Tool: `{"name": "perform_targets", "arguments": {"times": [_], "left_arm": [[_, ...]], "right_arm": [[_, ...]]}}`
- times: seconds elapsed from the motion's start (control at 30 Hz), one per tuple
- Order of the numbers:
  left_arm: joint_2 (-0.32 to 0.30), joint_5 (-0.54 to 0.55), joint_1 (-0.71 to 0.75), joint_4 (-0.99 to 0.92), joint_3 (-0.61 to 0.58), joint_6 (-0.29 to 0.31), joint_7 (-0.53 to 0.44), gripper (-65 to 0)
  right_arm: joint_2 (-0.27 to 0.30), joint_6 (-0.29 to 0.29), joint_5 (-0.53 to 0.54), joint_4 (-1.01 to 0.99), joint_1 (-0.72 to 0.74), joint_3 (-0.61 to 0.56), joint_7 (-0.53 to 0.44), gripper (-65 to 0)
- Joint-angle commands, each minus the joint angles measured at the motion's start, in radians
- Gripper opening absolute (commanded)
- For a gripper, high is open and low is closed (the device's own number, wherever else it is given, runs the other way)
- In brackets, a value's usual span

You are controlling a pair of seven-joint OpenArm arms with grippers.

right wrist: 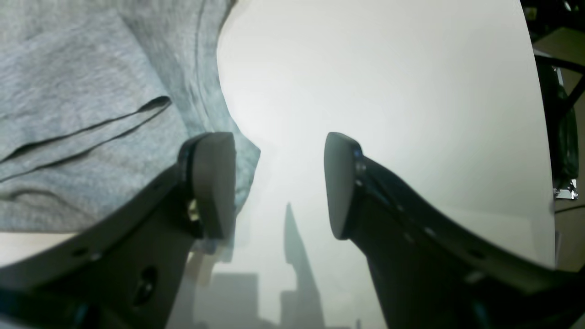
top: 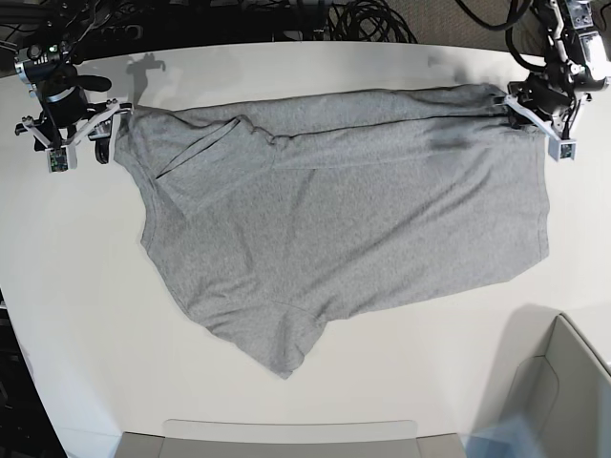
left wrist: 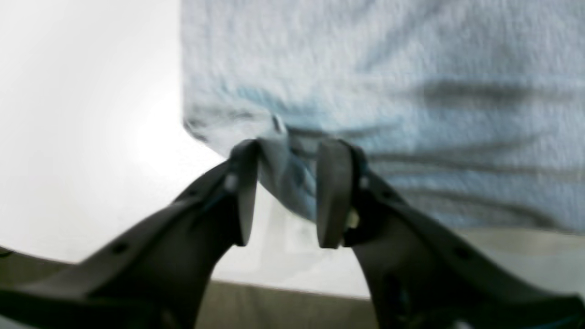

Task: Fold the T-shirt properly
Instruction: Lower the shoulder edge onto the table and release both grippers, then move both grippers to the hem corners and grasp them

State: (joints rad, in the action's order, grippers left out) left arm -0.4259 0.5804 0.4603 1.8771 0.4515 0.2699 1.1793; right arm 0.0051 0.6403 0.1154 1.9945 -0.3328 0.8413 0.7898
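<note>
The heather-grey T-shirt (top: 344, 210) lies spread on the white table (top: 76, 315), plain side up, with one sleeve (top: 196, 162) folded over at its left end. At the shirt's top right corner my left gripper (top: 520, 103) has its jaws parted. A bunched fold of the T-shirt (left wrist: 288, 178) still hangs between its fingers (left wrist: 244, 192), blurred. My right gripper (top: 108, 129) stands open at the shirt's top left corner. There the T-shirt (right wrist: 82, 137) has its edge lying against the inner side of the left finger (right wrist: 212, 183), and the gap (right wrist: 279, 183) shows bare table.
A grey bin (top: 573, 382) stands at the front right corner. A flat grey tray edge (top: 286, 434) runs along the table's front. Black cables (top: 363, 19) lie behind the far edge.
</note>
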Motion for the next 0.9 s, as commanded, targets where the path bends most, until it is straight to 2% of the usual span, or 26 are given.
{"name": "perform_targets", "arguments": {"times": [0.0,0.2,0.4,0.5,0.57,0.63,0.7,0.77,0.87], "left_arm": [[-0.018,0.002,-0.004,0.022,0.01,-0.001,-0.016,-41.9],[-0.018,-0.003,-0.057,0.023,0.011,-0.002,-0.011,-41.9],[0.003,-0.004,-0.088,0.023,0.163,-0.004,-0.011,-41.9],[0.006,0.0,-0.133,0.023,0.235,-0.002,-0.011,-41.9],[0.017,0.0,-0.15,0.022,0.231,-0.002,-0.009,-41.9],[0.019,-0.006,-0.179,0.022,0.175,-0.002,0.0,-41.9],[0.019,-0.007,-0.222,0.02,0.14,-0.008,0.034,-41.9],[0.038,-0.007,-0.266,0.0,0.143,-0.008,0.055,-41.9],[0.052,-0.007,-0.303,-0.043,0.146,-0.005,0.058,-41.9]], "right_arm": [[0.009,0.014,0.011,0.019,0.011,0.002,-0.019,-34.0],[0.011,0.011,-0.016,0.015,0.082,-0.063,-0.013,-34.0],[0.009,0.011,-0.248,0.012,0.26,-0.216,0.165,-34.0],[-0.014,0.011,-0.317,0.004,0.34,-0.279,0.224,-34.0],[-0.026,0.011,-0.348,-0.033,0.384,-0.32,0.225,-34.0],[-0.026,0.003,-0.386,-0.117,0.439,-0.368,0.225,-34.0],[-0.026,-0.053,-0.423,-0.228,0.496,-0.417,0.224,-34.0],[-0.026,-0.145,-0.434,-0.318,0.538,-0.445,0.201,-34.0],[-0.026,-0.287,-0.434,-0.421,0.551,-0.508,0.086,-34.1]]}}
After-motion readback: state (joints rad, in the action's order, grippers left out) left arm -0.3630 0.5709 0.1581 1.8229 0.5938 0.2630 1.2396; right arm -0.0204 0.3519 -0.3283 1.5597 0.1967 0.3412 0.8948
